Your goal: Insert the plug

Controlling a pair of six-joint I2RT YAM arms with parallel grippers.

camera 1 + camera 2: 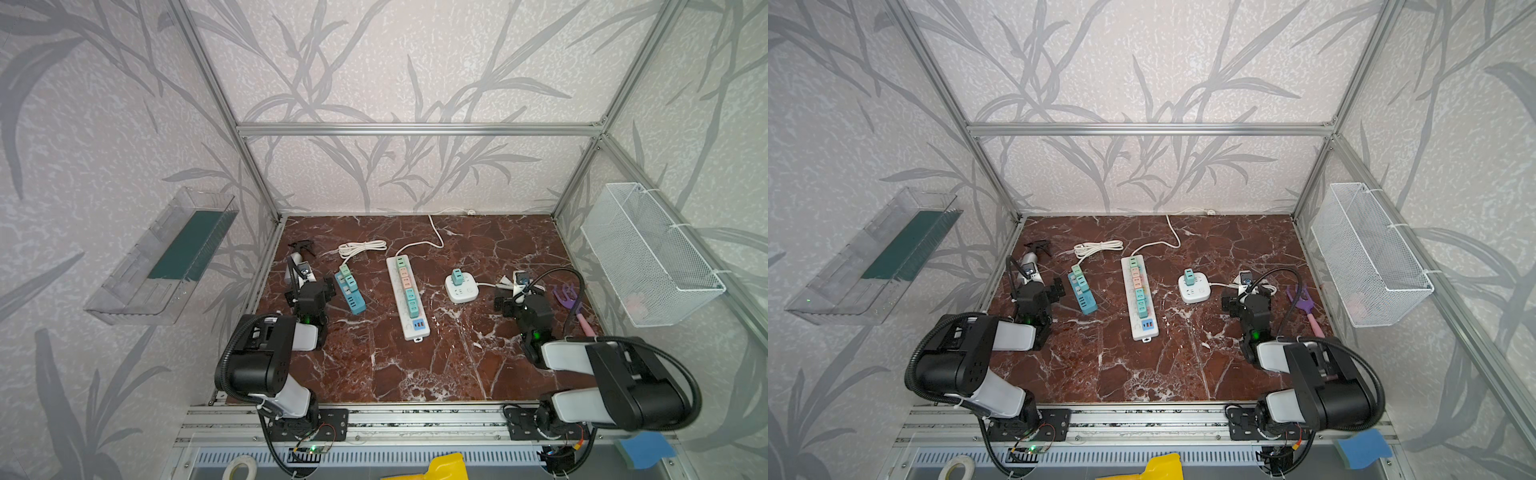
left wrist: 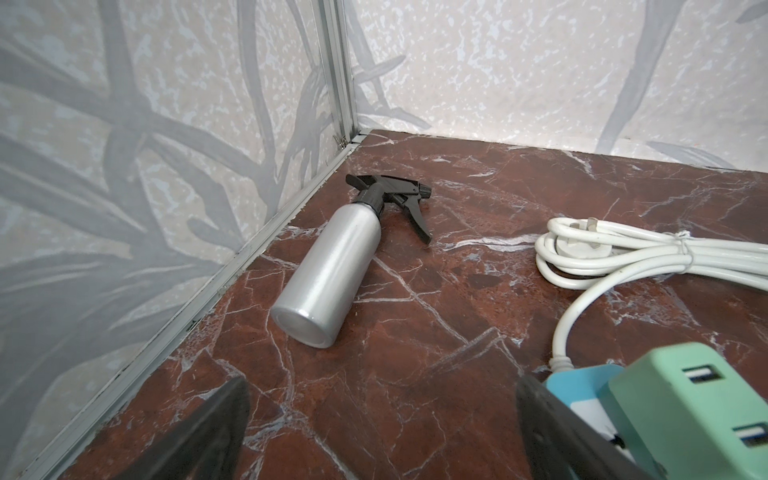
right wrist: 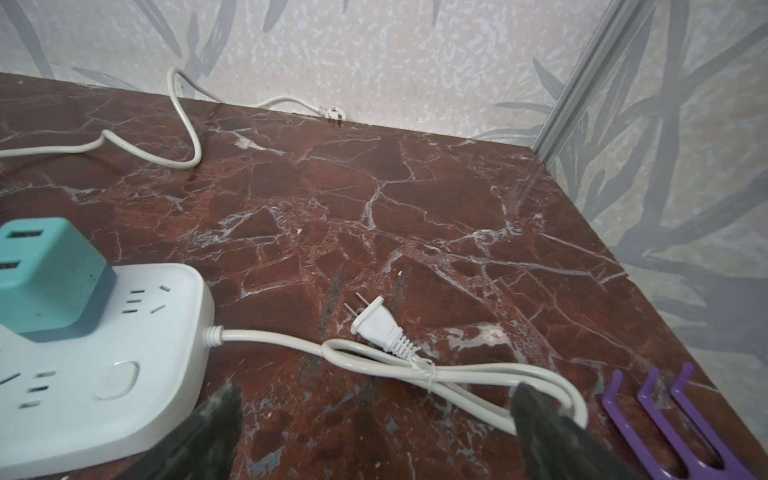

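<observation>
Right wrist view: a white two-pin plug (image 3: 376, 326) lies flat on the red-brown marble tabletop (image 3: 415, 208), its prongs bare and in no socket. It sits on the right side of the table, just right of a square white socket block (image 3: 104, 365). Its white cord (image 3: 457, 376) is tied in a loose loop and runs left into that block, where a teal USB adapter (image 3: 50, 282) is plugged in. The right gripper (image 3: 374, 397) hovers at the near side of the cord loop, with its two dark fingers spread wide and nothing between them. One fingertip overlaps the loop — whether it touches the cord, this view does not settle. A purple fork-shaped tool (image 3: 665, 415) lies further right.

The left wrist view shows the left gripper (image 2: 382, 388) also spread wide and empty, over bare marble on the left side of the table. Beyond it, a silver spray bottle (image 2: 332, 270) with a black trigger lies on its side by the left wall. A bundled white cable (image 2: 623, 253) sits near a blue power strip (image 2: 582, 386) that carries mint adapters.

Both top views show a long white power strip (image 1: 406, 297) in the middle — running near to far, filled with mint and pink adapters.
</observation>
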